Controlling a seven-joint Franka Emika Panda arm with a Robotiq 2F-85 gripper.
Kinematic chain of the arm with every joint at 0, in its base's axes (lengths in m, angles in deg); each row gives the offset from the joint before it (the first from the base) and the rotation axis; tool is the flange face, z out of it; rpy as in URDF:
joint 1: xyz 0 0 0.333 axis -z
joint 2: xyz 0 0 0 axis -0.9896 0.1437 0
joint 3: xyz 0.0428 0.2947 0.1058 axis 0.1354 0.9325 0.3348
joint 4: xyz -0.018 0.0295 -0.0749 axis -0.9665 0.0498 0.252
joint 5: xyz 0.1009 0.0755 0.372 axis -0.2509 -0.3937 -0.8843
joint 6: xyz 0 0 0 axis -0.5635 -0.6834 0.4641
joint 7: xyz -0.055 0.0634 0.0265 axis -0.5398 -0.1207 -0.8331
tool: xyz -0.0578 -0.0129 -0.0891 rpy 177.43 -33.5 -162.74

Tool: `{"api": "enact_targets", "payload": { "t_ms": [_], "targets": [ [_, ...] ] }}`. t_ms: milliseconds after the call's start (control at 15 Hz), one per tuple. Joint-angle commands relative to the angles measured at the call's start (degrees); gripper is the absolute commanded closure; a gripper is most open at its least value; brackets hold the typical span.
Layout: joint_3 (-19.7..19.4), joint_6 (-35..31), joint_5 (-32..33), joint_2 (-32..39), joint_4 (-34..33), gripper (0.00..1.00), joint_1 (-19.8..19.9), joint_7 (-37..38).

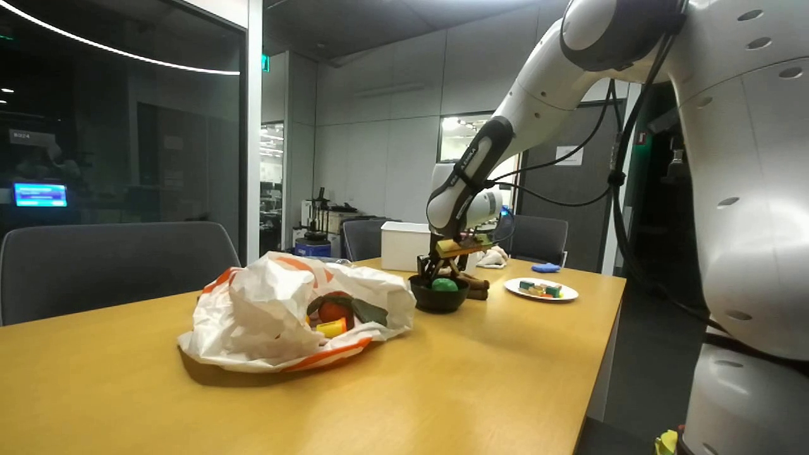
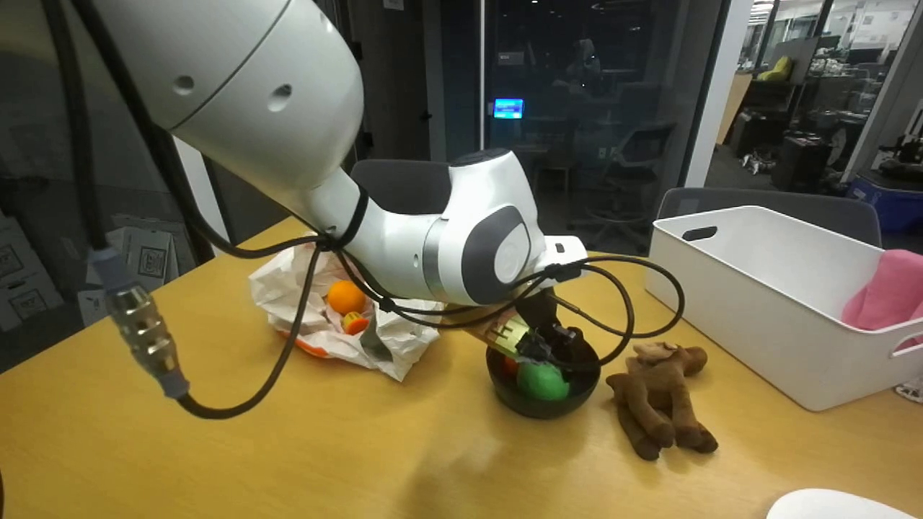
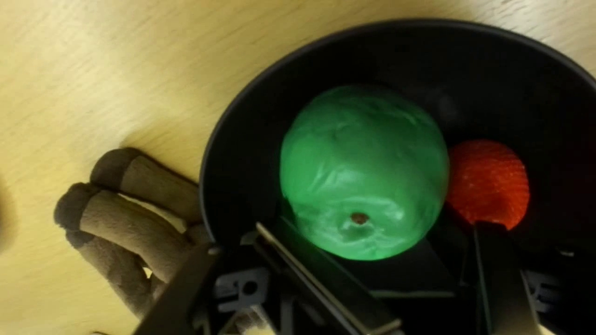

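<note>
At 9 o'clock from the black bowl [image 1: 436,303], in an exterior view: crumpled white bag [image 1: 272,306] with orange trim, mouth open; inside it an orange [image 1: 335,309], a yellow-and-orange piece [image 1: 332,327] and a dark green leaf-like strip [image 1: 371,312]. At 11 o'clock, behind the bowl: white bin [image 1: 404,248], with a pink cloth [image 2: 883,292] in it, seen in an exterior view. Centre: the bowl, upright on the wood-topped table [image 1: 442,392]. Green apple [image 3: 365,177] sits in the bowl; in the wrist view its stem faces 6 o'clock. Red dimpled fruit [image 3: 489,184] in the same bowl, at the apple's 3 o'clock, just beside it. Gripper [image 3: 382,232] points down into the bowl from 6 o'clock in the wrist view. Fingers [image 3: 500,274] spread, apple's lower edge showing in the gap between them, one tip overlapping the red fruit's outline. Contact with either fruit: cannot tell. At 3 o'clock from the bowl, just beside it, in both exterior views: brown plush animal [image 2: 656,393], lying down. Farther out on the same line, in an exterior view: white plate [image 1: 571,294] with small green and tan pieces [image 1: 537,290].
</note>
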Motion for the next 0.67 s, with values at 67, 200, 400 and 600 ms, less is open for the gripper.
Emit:
{"api": "enact_targets", "payload": {
  "t_ms": [67, 200, 400, 600],
  "targets": [
    [-1.01, 0.48, -0.85, -2.14, -0.45, 0.53, -2.92, 0.53],
    [-1.88, 0.78, 2.95, -5.39, 0.61, 0.53, -5.26, 2.32],
    [-1.76, 1.77, 10.69, -10.79, 1.88, 0.53, -8.26, 5.07],
    [3.86, 1.24, 6.70, -15.28, 4.38, 0.53, -8.72, -2.10]
  ]
}}
